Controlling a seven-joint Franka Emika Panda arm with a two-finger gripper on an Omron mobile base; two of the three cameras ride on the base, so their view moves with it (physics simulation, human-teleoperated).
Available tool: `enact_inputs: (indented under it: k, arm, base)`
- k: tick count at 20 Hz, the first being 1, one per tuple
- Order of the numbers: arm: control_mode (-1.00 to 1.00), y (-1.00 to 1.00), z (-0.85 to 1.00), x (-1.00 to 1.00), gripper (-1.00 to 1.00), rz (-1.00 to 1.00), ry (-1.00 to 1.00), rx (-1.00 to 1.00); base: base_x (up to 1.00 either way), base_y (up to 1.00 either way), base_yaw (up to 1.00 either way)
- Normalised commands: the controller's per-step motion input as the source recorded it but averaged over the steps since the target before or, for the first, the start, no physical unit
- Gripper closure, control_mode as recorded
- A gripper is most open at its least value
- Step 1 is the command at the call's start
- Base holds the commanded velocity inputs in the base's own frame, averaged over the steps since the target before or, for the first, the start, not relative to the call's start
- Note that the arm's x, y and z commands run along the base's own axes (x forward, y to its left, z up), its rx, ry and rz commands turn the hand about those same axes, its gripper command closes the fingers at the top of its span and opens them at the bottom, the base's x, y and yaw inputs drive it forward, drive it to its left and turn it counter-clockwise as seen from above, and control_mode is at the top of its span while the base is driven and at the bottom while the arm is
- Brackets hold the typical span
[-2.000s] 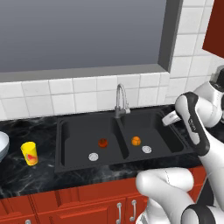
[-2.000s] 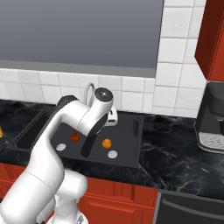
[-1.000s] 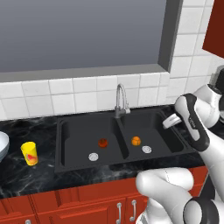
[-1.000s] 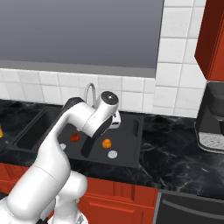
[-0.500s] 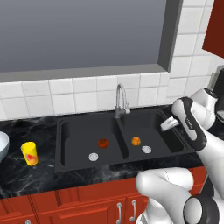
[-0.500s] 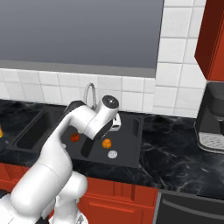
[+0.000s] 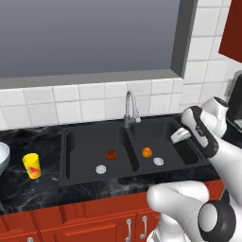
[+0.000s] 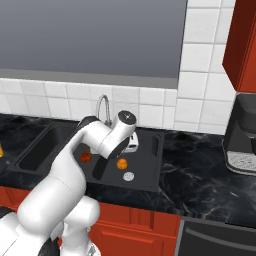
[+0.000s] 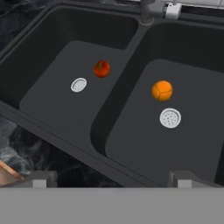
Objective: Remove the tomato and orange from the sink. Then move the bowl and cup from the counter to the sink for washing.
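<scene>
In the left basin of the black double sink, the tomato sits on the floor just beside the round silver drain; from the hand view it shows as a dark red ball up and to the right of that drain. Across the divider, in the right basin, the orange lies near its own drain, the two close but apart in the hand view. The curved steel faucet rises behind the divider between the basins.

The claw hangs above the sink's near edge, looking down over both basins, its two grey tips spread wide with nothing between them. In the left base view the hand hovers over the right part of the right basin, apart from both fruits.

On the dark marbled bench well left of the sink stands the yellow cup with its red-orange mark, upright. Just beyond it, at the picture's left edge, the rim of the pale bowl shows. On the bench far right of the sink, a dark coffee machine stands against the tiled wall.
</scene>
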Motion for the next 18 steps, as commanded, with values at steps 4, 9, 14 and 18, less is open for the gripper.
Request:
enact_inputs:
  k: [4, 9, 14, 18]
  arm:
    - [-1.0, 0.0, -0.15, 0.11, -1.0, 0.0, 0.02, 0.0]
    - [-1.0, 0.01, -0.17, 0.09, -1.0, 0.0, 0.0, 0.01]
    - [-1.0, 0.0, -0.17, 0.07, -1.0, -0.02, 0.0, 0.01]
    - [-1.0, 0.01, -0.17, 0.07, -1.0, -0.05, 0.0, 0.0]
  base:
    - [0.0, 0.0, 0.0]
    - [0.0, 0.0, 0.0]
    - [0.0, 0.0, 0.0]
    - [0.0, 0.0, 0.0]
